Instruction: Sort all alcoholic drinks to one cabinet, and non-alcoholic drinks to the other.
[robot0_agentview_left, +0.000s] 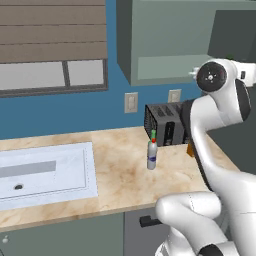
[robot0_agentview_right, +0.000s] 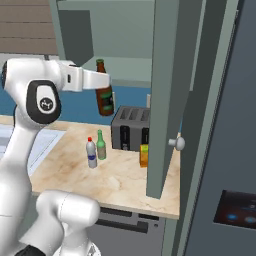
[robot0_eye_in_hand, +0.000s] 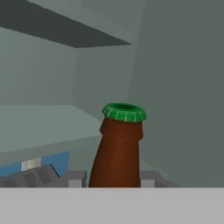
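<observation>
Brown bottle (robot0_agentview_right: 104, 97) near-upright, neck up

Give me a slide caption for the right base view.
Gripper lifts the brown bottle toward the open cabinet above the toaster.

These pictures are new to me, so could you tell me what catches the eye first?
The brown bottle stands out, held upright by the gripper in front of the open upper cabinet. Below on the counter, the white bottle and green bottle stand together left of the toaster, the orange carton in front of it.
</observation>
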